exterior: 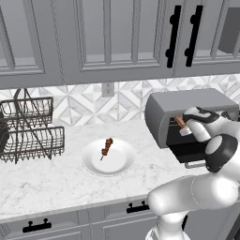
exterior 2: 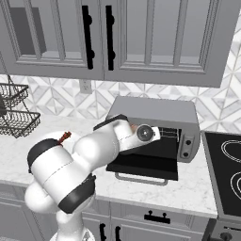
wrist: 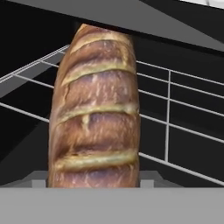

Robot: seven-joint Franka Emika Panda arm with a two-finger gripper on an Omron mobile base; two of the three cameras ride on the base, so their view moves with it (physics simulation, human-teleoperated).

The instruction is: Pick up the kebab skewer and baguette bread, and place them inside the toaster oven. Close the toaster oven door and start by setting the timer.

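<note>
While clamped between the jaws, baguette [wrist: 94, 109] reaching forward over wire rack [wrist: 175, 118] inside open toaster oven [exterior: 161, 110], skewer [exterior: 107, 147] lying on plate [exterior: 119, 164].

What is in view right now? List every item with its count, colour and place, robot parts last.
baguette: one, orange-brown, between the gripper's tips over the wire rack, at the toaster oven's mouth.
kebab skewer: one, reddish-brown, lying on the plate.
plate: one, white, on the counter left of the toaster oven.
toaster oven: one, grey, on the counter by the wall.
toaster oven door: one, dark, folded down open.
dish rack: one, dark wire, far left on the counter.
counter: one, white marble.
cooktop: one, black, right of the toaster oven.
wall cabinets: grey, black handles, above.
gripper: one, at the oven opening, closed on the baguette.
</note>
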